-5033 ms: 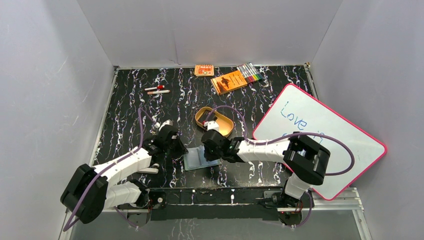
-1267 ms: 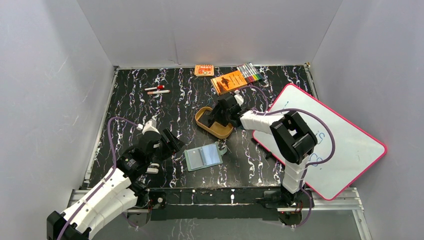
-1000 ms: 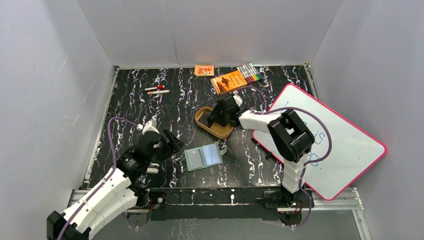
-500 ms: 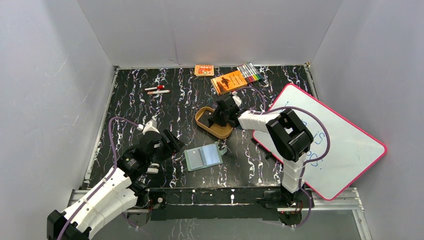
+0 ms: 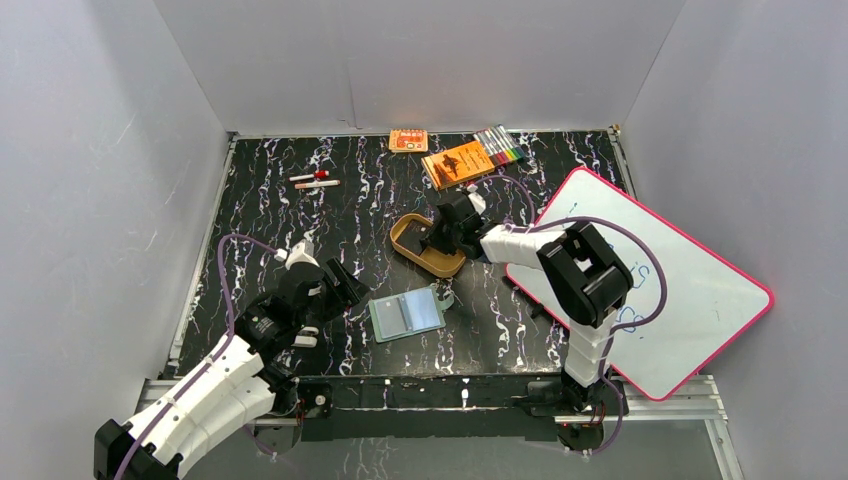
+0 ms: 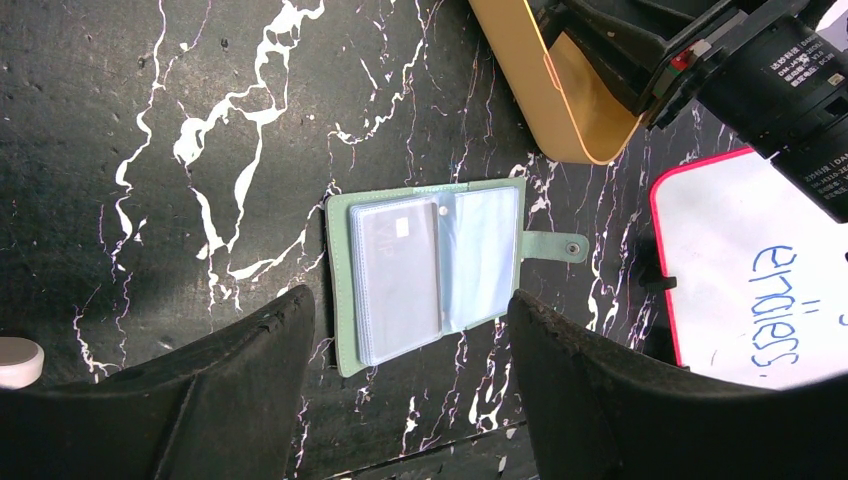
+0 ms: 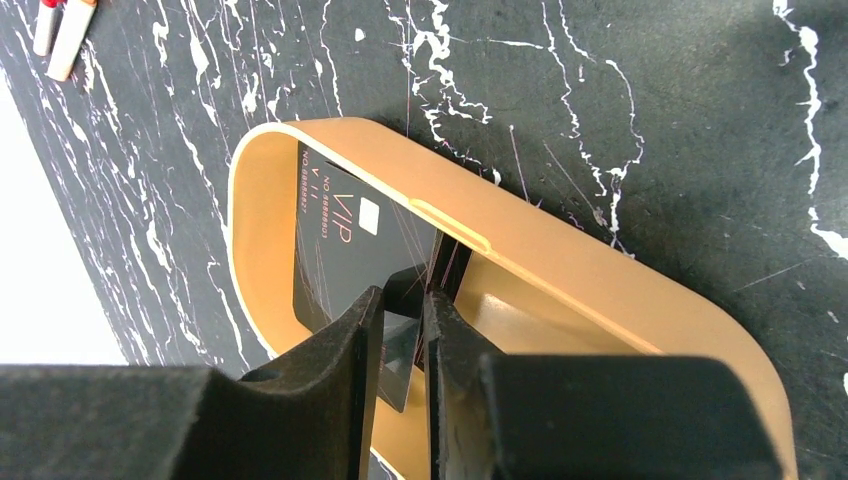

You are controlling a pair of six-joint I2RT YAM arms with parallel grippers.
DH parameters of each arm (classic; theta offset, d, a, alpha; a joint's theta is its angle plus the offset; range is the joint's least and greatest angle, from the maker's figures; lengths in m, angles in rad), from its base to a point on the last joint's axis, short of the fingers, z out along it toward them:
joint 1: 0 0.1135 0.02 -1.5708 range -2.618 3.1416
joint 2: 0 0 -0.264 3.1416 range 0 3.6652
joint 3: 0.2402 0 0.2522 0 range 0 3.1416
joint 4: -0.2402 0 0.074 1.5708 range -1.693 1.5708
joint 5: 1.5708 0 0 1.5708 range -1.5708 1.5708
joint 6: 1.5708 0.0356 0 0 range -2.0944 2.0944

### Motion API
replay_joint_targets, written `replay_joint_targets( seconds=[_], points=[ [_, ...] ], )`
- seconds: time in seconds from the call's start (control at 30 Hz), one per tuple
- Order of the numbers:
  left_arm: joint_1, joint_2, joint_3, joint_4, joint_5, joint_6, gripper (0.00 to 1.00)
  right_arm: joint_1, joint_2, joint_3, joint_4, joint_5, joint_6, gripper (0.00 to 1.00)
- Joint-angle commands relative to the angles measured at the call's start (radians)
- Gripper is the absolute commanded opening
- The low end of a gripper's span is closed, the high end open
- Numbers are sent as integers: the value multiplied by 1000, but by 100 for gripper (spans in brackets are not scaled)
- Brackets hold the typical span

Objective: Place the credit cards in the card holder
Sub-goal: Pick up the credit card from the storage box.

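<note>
The card holder [image 5: 407, 313] [image 6: 430, 270] lies open on the black table, one pale grey card showing in its left pocket [image 6: 395, 262]. My left gripper [image 5: 342, 284] [image 6: 410, 302] hovers open just left of it, nothing between its fingers. My right gripper [image 5: 437, 238] [image 7: 403, 298] reaches down into the tan oval tray [image 5: 404, 241] [image 7: 560, 262]. Its fingers stand narrowly apart, straddling the lower edge of a black credit card [image 7: 338, 245] that leans inside the tray. A second dark card edge stands against the tray wall [image 7: 452, 268].
A pink-framed whiteboard [image 5: 650, 290] lies to the right, close to the tray. At the back are an orange booklet [image 5: 458, 163], markers [image 5: 500, 146] and a small orange box [image 5: 408, 140]. Two pens [image 5: 313, 180] lie at the back left.
My right gripper's jaws have narrowed around the card in the tray. Five seconds ago both grippers were at the card holder. The left arm is still over the last second.
</note>
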Motion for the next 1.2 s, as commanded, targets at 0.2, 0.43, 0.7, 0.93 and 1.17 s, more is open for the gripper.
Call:
replay_joint_targets(
  seconds=[0.2,0.43,0.7,0.93,1.17],
  points=[
    [4,4,-2,1,-14,2,67,0,-77,-21,10,14,-30,21],
    [5,10,5,5,-15,7,67,0,-100,-26,14,8,-38,14],
    [4,12,4,6,-14,6,67,0,-109,-27,25,-3,-46,5],
    [4,10,9,2,-20,7,67,0,-150,-27,30,-13,-22,0],
    [4,2,37,-20,-49,16,67,-1,-244,43,-24,-8,-17,0]
  ],
)
